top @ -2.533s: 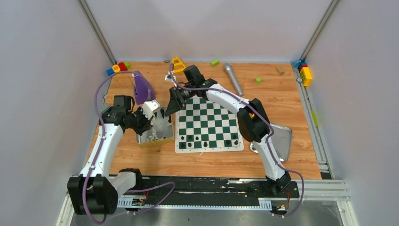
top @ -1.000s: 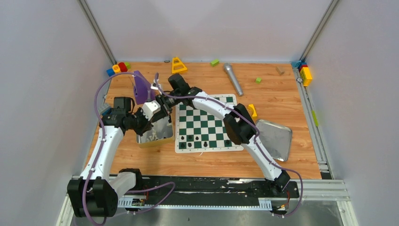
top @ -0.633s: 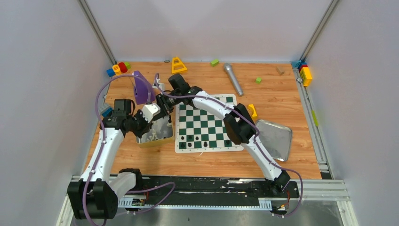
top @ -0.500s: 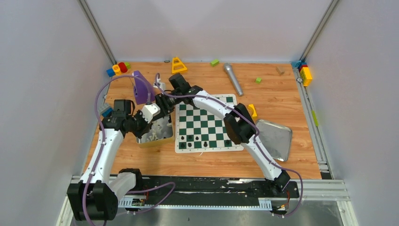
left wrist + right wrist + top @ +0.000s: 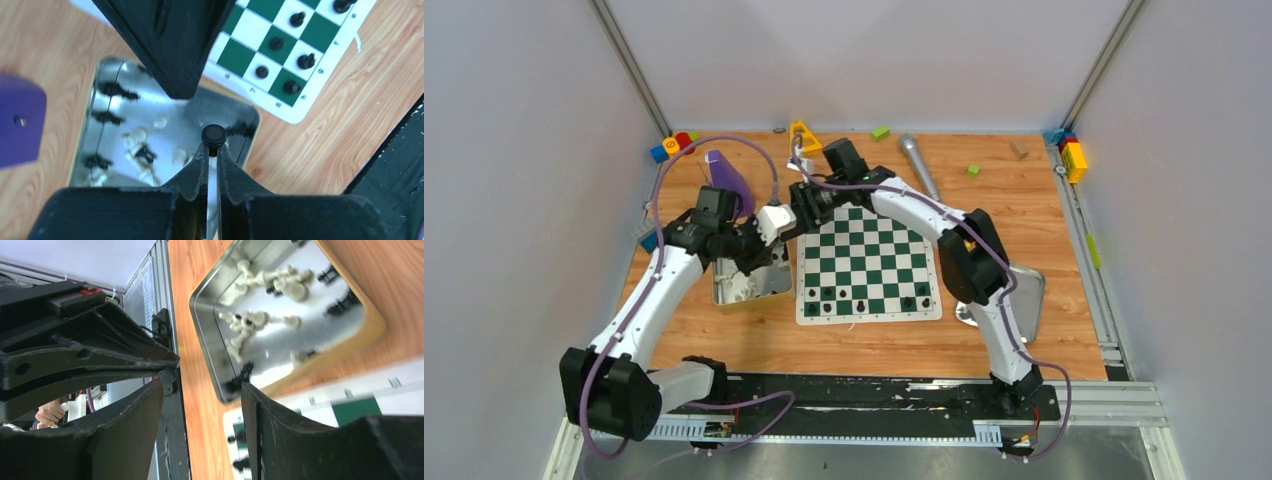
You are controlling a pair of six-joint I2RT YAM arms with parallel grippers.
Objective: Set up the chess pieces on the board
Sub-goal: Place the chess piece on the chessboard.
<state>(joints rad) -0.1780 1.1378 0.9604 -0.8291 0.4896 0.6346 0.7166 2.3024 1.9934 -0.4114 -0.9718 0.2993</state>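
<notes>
Pinching a black pawn (image 5: 213, 135) just under its round head, the left gripper (image 5: 212, 148) was closed down to a sliver, with only the pawn's neck between its fingers. The pawn hung above the tray (image 5: 734, 295), seemingly over the corner nearest the board (image 5: 864, 250), though the overhead view hid the exact spot behind the wrist.

A second earlier the right gripper (image 5: 202, 390) had been open and pressed up against the left one over the tray's far end. Now it had drawn back toward the board's far left corner, and its jaws still stood well apart with nothing between them. In the left wrist view one of its fingers (image 5: 170, 45) loomed just above the pawn, near but not touching.

The left arm had shifted too. Its wrist had swung toward the board and its elbow had moved closer to the counter's (image 5: 1044, 200) near edge. The right arm's elbow had slid to the right and now covered part of the second tray (image 5: 1026, 290).

On the board nothing had changed: the same few black pieces (image 5: 862, 306) stood along its near edge. The rest of the squares that showed were bare. A jumble of white and black loose pieces (image 5: 260, 317) lay in the tray as before.
</notes>
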